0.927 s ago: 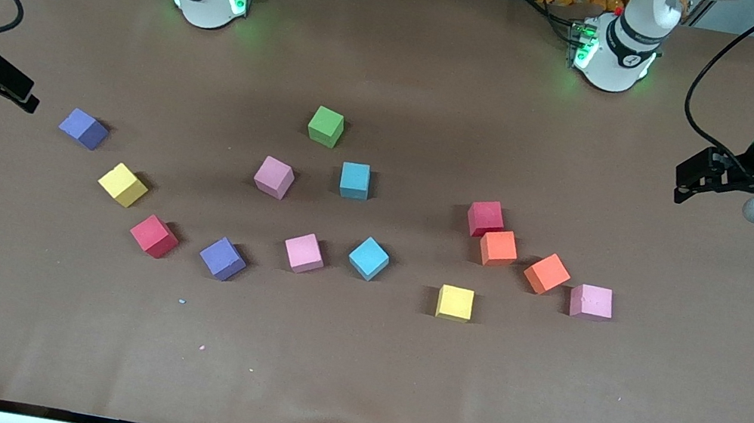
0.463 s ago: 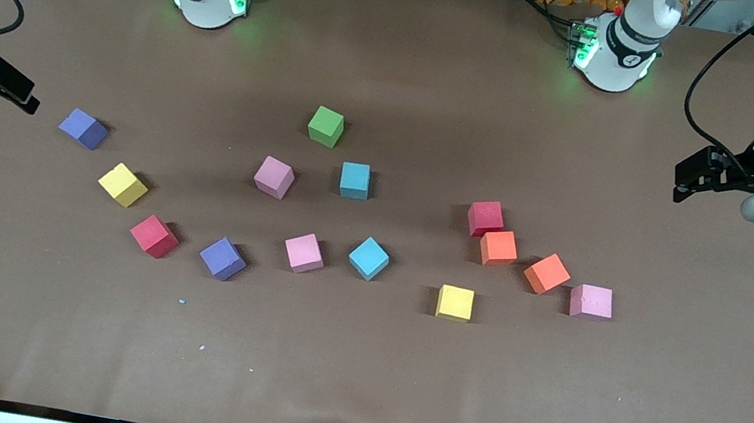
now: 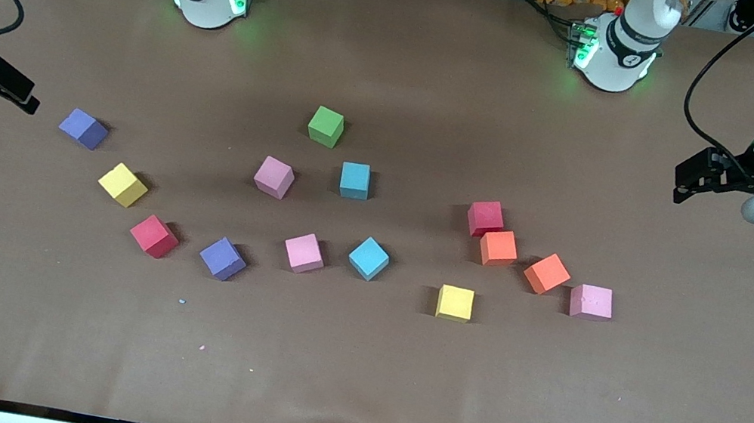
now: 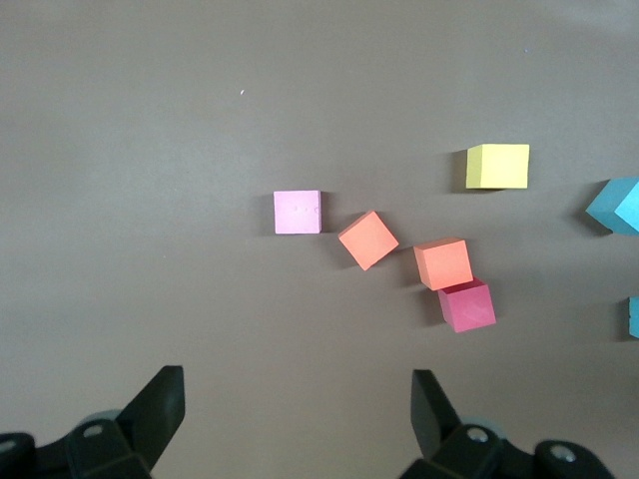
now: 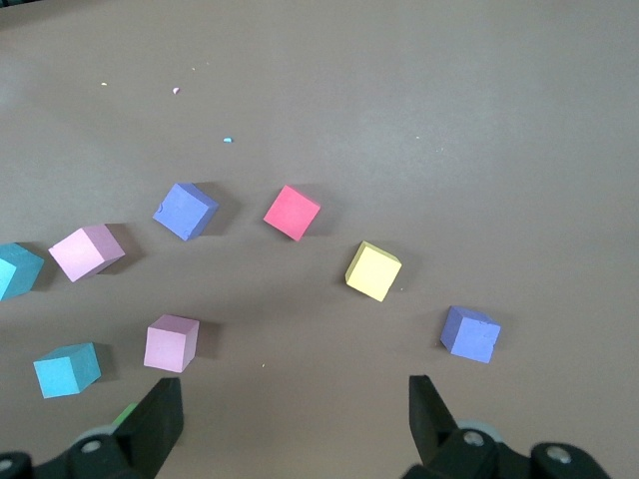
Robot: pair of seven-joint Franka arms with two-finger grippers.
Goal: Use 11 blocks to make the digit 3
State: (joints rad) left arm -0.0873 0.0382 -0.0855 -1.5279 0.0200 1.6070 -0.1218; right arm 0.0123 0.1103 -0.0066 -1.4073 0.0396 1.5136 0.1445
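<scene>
The right gripper (image 3: 21,94) is held with its fingers spread wide and nothing between them, over the table (image 3: 349,375) at the right arm's end, above bare paper just beside the purple block (image 3: 83,129). No digit is formed: the blocks are scattered, and the green block (image 3: 325,126) is taken as landmark. Toward the right arm's end of it and nearer the camera are found a yellow block (image 3: 122,184), a red block (image 3: 154,235) and a second purple block (image 3: 223,258). Just nearer than it lie two pink blocks (image 3: 274,177) and two blue blocks (image 3: 354,180). Toward the left arm's end a red block (image 3: 485,218) is touched by an orange block (image 3: 498,248), with another orange, a pink and a yellow cube (image 3: 455,303) near. The left gripper (image 3: 689,179) is likewise held wide apart and empty, waiting over that end.
</scene>
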